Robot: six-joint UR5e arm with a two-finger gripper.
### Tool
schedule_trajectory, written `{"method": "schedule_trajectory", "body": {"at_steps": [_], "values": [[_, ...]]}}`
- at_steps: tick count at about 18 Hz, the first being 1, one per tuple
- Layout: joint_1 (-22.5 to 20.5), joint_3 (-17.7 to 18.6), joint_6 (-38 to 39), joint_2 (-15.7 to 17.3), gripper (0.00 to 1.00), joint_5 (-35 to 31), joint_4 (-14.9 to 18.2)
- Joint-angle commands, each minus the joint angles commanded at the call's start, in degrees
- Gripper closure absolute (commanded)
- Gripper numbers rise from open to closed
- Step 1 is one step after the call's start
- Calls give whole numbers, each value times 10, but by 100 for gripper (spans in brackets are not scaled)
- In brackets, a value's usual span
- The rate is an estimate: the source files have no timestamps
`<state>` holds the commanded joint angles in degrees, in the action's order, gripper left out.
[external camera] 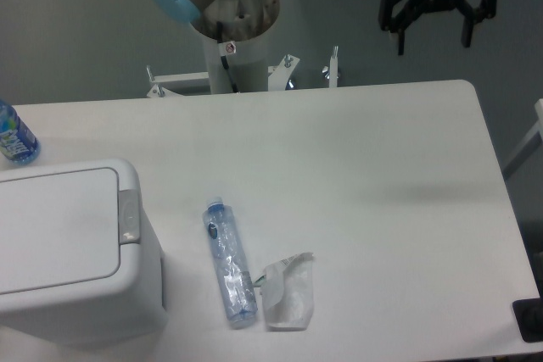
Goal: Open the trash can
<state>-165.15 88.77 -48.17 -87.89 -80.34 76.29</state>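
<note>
Sitting at the near left corner of the bench [356, 150], the trash can [72, 252] is a big boxy white plastic bin with its flat lid [55, 231] down and flush. It looks stiff and light, with smooth, slippery walls that offer little to grip. The sensible place to act seems to be the small grey push latch [129, 214] at the middle of the lid's right edge: a firm downward press there should likely release the lid, whereas a sideways shove might slide the whole bin.

The hand [433, 36] hangs high at the far right, above and beyond the bench's far edge, well apart from the bin. Its two dark fingers point downward with a clear gap between them, holding nothing. The arm's base column [229, 40] stands at the far middle.

Just right of the bin lie a crushed clear plastic bottle [229, 264] and, beside it, a crumpled clear wrapper [288, 292]. Another blue-labelled bottle [13, 135] shows at the left edge, beyond the bin.
</note>
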Motion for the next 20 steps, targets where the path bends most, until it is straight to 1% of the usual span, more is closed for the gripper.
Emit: {"method": "schedule_trajectory", "body": {"at_steps": [3,7,9,11,13,16,18,20], "values": [[6,-3,20,-2,0,3,1],[46,-7,103,-17,0,5,-7],[73,-11,175,-31,0,9,-37],[109,-19,263,-51,0,21,-67],[136,-26,312,-71,0,23,-90],[188,-38,323,-90,0,40,-92],[197,-40,341,-98,0,67,-93],[208,-45,382,-105,0,78,-95]]}}
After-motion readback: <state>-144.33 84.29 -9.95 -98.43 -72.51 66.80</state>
